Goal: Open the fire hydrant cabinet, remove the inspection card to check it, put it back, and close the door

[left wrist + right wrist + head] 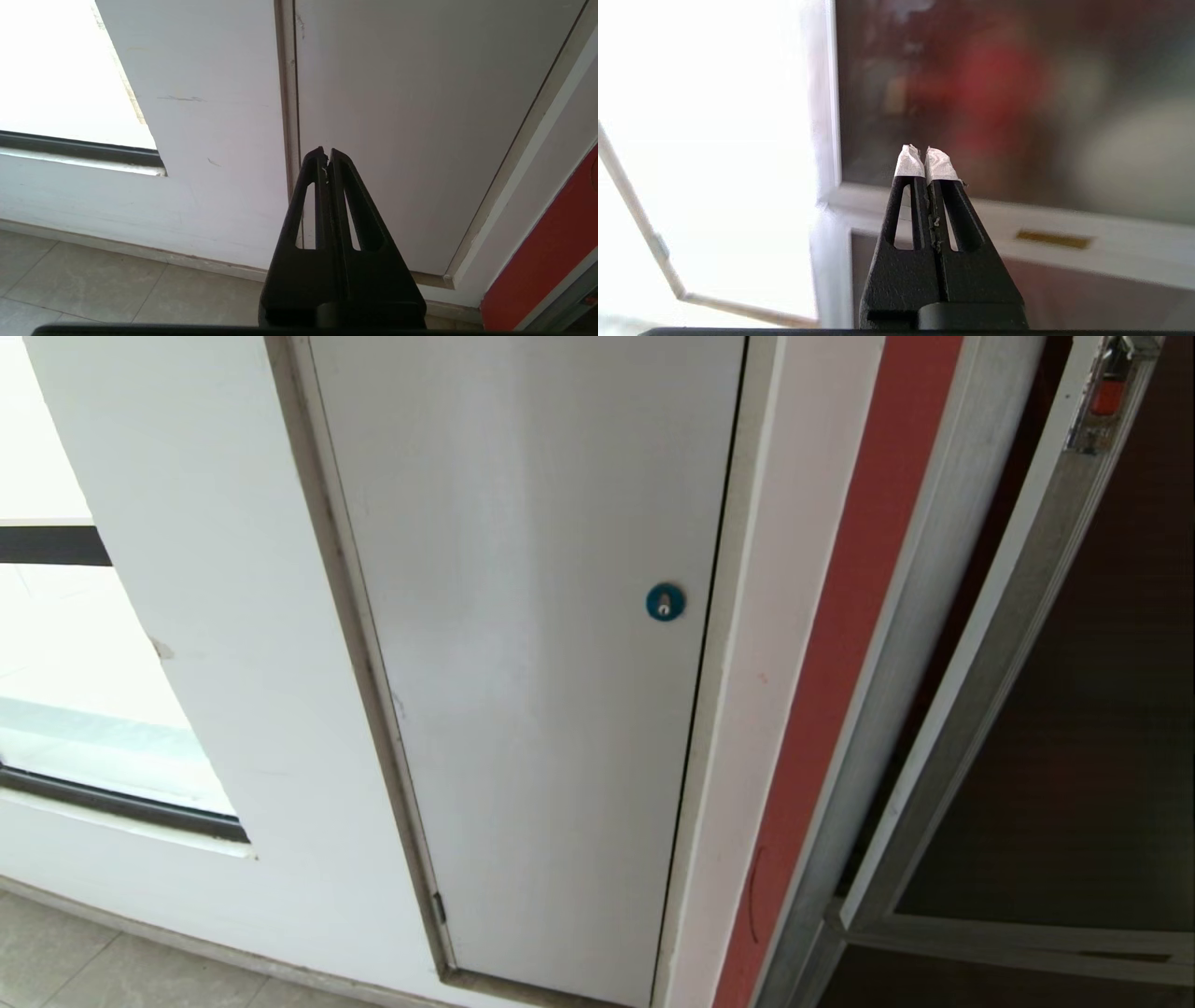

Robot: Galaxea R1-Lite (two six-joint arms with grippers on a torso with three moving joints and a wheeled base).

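Observation:
The fire hydrant cabinet's silver frame [896, 644] rises at the right of the head view. Its door [1074, 737], dark tinted glass in a silver frame, carries a small red latch [1108, 394] at the top edge. A dark strip runs between frame and door edge; I cannot tell whether the door is fully closed. Neither arm shows in the head view. My right gripper [924, 151] is shut and empty, its white-taped tips pointing at the door glass [994, 93], where red shows blurred behind it. My left gripper [327, 151] is shut, empty and low. The inspection card is out of view.
A plain white narrow door [523, 663] with a round blue lock [665, 602] fills the middle, beside a red wall strip [840, 663]. A window [65, 691] lies at the left, tiled floor [93, 280] below. A smaller dark panel [1064, 298] sits under the door's crossbar.

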